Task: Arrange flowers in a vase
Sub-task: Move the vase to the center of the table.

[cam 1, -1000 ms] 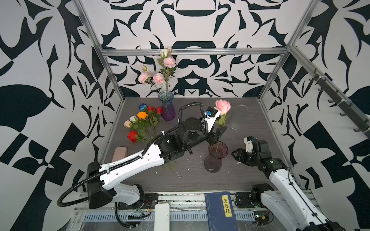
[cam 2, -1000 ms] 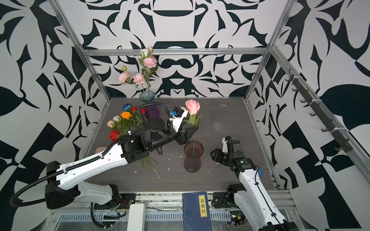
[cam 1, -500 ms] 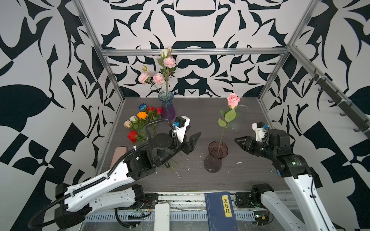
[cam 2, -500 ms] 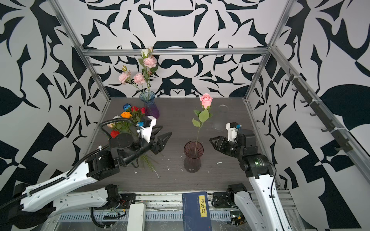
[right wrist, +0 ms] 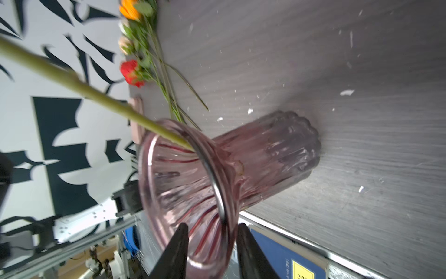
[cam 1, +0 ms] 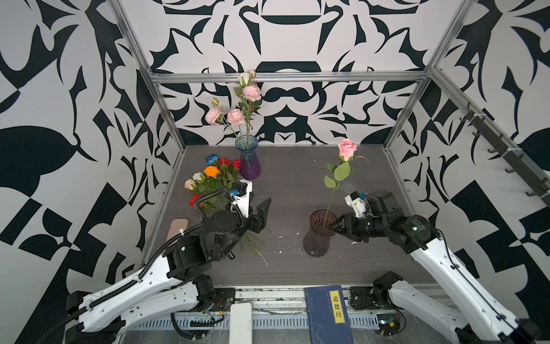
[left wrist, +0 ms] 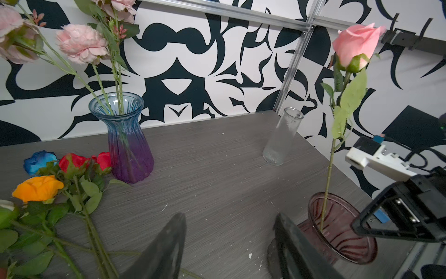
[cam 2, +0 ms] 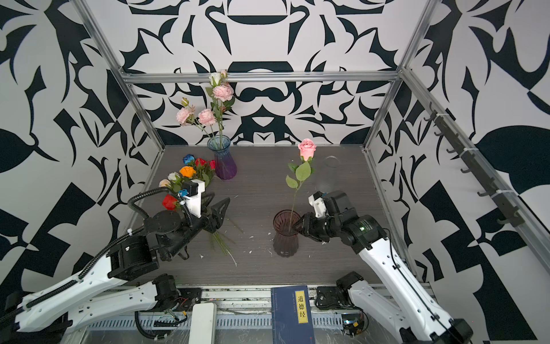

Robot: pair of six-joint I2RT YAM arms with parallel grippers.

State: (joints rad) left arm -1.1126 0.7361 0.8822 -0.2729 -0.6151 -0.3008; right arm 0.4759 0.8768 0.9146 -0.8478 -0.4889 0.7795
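Jaws on our right gripper (right wrist: 212, 225) sit apart around the rim of the pink vase (cam 1: 317, 238) near the front edge of the table (cam 1: 297, 184), pink rose (cam 1: 346, 149) standing inside; our empty left gripper (left wrist: 229, 217), open wide, should, we think, grab one of the loose roses (cam 1: 212, 171) next.

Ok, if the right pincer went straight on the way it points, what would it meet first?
The rim of the dark pink glass vase: the right pincer straddles it, one finger inside the mouth, one outside. Pushing on would likely shove the vase holding the pink rose.
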